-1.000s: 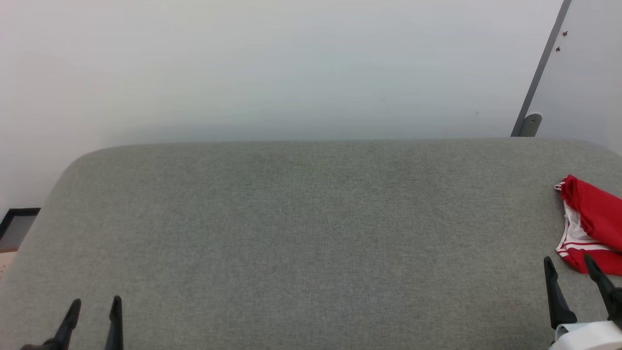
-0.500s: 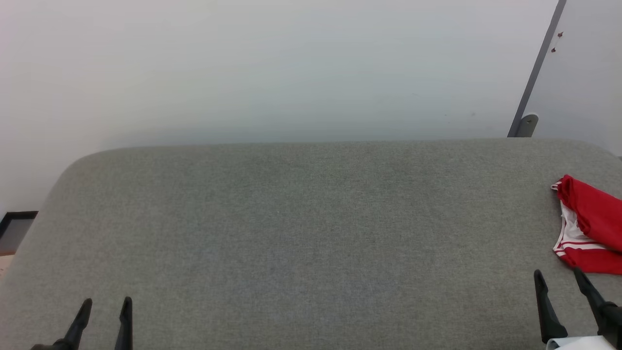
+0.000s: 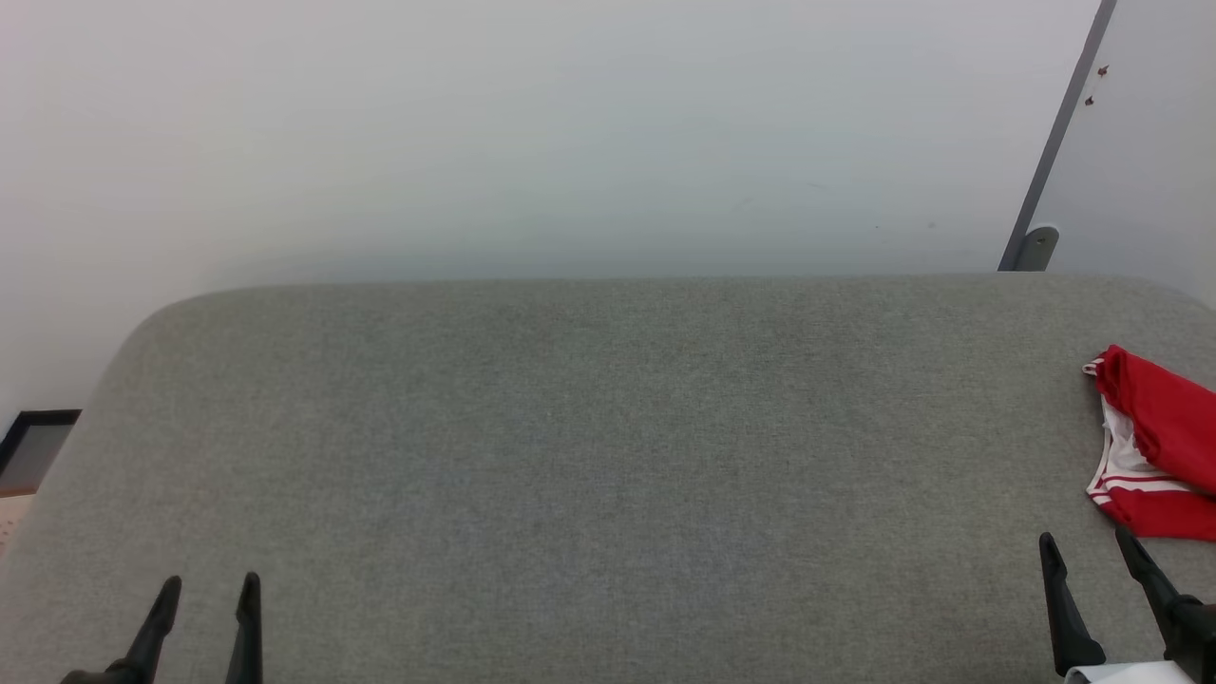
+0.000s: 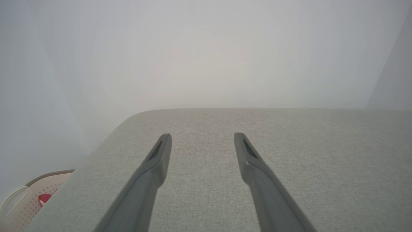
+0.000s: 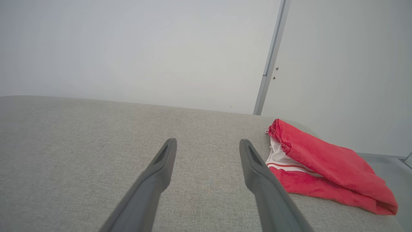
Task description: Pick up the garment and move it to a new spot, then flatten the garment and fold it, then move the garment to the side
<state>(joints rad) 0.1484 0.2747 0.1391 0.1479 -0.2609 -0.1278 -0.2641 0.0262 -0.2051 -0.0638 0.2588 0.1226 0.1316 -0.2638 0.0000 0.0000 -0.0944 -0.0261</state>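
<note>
Looks finished or nearly so, judging by the garment (image 5: 322, 167) lying compactly folded at the right edge of the tabletop (image 3: 608, 456). Holding left fingers (image 4: 151, 180) and right fingers (image 5: 156, 180) spread wide, empty, above the tabletop's near corners.

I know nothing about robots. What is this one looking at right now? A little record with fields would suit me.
surface: grey padded surface against a pale wall
garment: red with white and striped trim, loosely folded, lying at the surface's right end
left fingers: spread open, empty, over bare surface
right fingers: spread open, empty, near the garment but apart from it
beside the surface: pale perforated basket with something red inside
</note>
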